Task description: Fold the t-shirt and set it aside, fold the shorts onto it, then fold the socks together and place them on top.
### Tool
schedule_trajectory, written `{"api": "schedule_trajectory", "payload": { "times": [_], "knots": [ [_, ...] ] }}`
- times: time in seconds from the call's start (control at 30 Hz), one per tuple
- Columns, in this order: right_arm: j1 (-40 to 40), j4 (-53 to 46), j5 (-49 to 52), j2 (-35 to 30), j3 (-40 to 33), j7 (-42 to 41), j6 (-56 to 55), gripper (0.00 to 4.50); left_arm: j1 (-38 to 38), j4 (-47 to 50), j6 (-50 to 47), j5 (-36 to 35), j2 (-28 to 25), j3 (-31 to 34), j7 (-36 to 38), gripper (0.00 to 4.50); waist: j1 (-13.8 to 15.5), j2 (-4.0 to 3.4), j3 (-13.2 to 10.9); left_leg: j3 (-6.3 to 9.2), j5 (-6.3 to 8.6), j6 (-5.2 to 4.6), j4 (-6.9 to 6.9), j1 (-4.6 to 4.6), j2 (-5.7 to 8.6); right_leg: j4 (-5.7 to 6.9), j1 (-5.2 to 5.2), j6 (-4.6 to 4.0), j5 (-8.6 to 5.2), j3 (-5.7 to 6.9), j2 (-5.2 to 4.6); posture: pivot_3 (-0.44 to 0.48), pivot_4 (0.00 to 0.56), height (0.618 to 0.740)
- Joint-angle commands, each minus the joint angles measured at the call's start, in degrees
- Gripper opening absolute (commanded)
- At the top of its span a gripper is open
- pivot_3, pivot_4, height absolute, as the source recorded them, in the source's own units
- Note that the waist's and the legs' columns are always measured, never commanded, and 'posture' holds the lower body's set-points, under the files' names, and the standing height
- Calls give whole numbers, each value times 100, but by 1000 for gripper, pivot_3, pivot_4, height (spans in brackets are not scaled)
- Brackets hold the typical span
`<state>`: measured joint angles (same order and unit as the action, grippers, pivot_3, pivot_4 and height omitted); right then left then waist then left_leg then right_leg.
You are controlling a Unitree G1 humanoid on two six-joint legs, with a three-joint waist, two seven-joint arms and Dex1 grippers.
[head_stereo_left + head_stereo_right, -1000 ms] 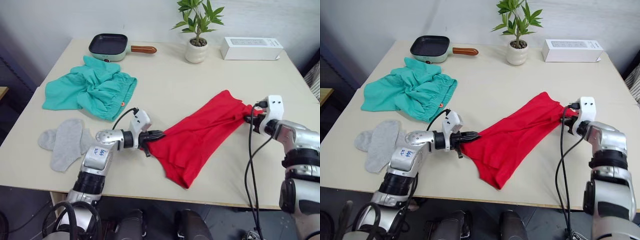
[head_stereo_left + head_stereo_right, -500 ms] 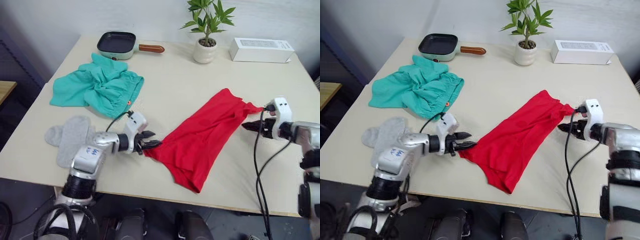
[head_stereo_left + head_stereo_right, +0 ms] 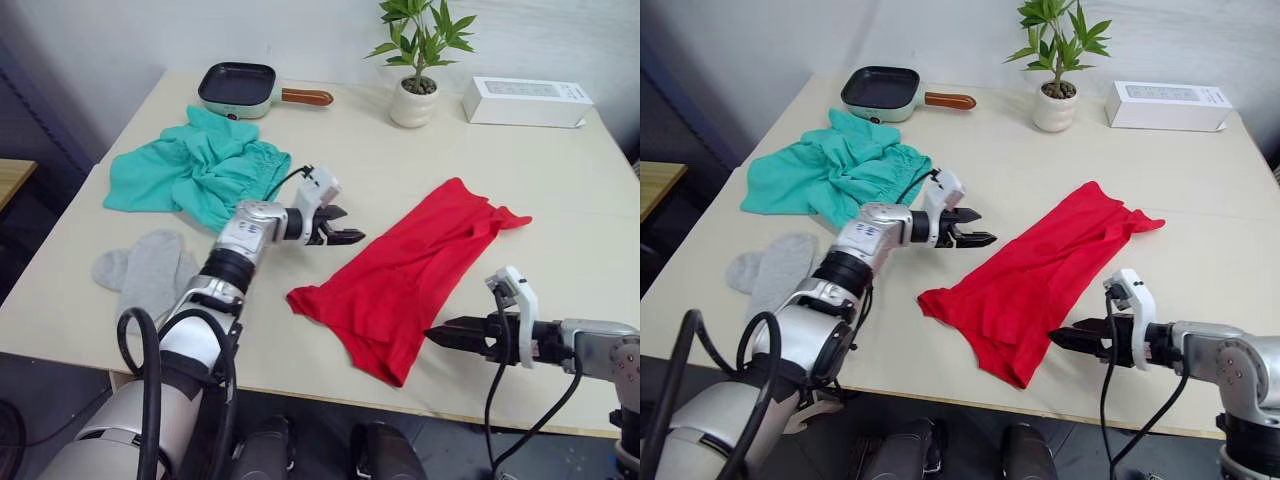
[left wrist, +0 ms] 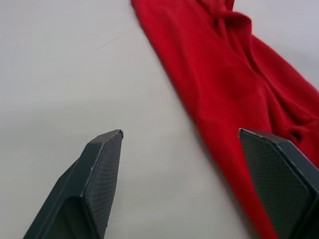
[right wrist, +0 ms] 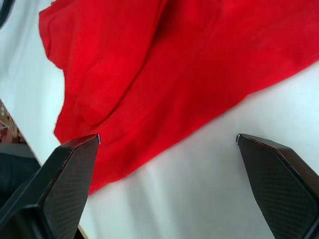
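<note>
Both pincers have let go of the t-shirt [image 3: 410, 275] since a second ago: the left pincer [image 3: 348, 236] has moved off its near corner and now hovers spread beside its left edge, while the right pincer [image 3: 442, 336], also spread, has dropped to the near-right hem. The shirt lies as a long diagonal band on the tabletop [image 3: 560, 190], so the fold is likely half done. The wrist views confirm empty, wide jaws; the head views add the shorts [image 3: 190, 175] and socks [image 3: 145, 275], untouched at left.
</note>
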<state>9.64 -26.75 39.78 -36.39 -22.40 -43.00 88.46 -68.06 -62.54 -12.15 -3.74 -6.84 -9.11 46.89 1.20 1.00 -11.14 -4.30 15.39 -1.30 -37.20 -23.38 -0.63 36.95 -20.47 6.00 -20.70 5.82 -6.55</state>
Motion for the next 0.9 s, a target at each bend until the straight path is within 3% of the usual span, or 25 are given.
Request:
{"api": "schedule_trajectory", "payload": {
  "times": [0.03, 0.13, 0.2, 0.27, 0.6, 0.9],
  "knots": [
    [-231, -219, 68, 205, 359, 352, 248, 4463, -325, -539, 425, 234, 294, 23, -245, 3873, -10, 4, 2, 0, -1, 1, 0, 1, -3, 0, 0, 0, 0, -1, 0, 0, 150, 740],
    [-149, -288, 199, 420, 370, 471, 355, 4463, -429, -863, 525, 380, 508, 52, -413, 3873, -27, 20, 10, 0, -3, 5, -1, 8, -4, -8, 0, 0, 0, -3, -1, 0, 150, 740],
    [-133, -385, 332, 583, 430, 539, 403, 4102, -455, -994, 499, 389, 617, 132, -495, 3873, -59, 27, 13, 0, -4, 6, -1, 9, -7, -8, 0, 0, 0, -3, -1, 0, 150, 740],
    [-179, -484, 412, 701, 519, 628, 404, 3632, -472, -1073, 365, 293, 699, 298, -509, 3314, -83, 27, 13, 0, -4, 7, 0, 9, -9, -6, -3, -1, 0, -4, -1, 0, 150, 740],
    [-200, -517, 364, 1157, 618, 1066, 282, 146, -356, -1122, 229, 469, 718, 536, -822, 176, -123, 27, 13, 0, -5, 9, 5, 6, -7, 5, -9, -1, 0, -3, -2, 0, 150, 740],
    [67, 101, 225, 677, 616, 949, -339, 65, -128, -892, 499, 450, 539, 701, -1186, 81, -132, 27, 13, -3, -4, 8, 2, 8, -6, 2, -10, -1, 0, -6, -4, 0, 150, 740]
  ]
}}
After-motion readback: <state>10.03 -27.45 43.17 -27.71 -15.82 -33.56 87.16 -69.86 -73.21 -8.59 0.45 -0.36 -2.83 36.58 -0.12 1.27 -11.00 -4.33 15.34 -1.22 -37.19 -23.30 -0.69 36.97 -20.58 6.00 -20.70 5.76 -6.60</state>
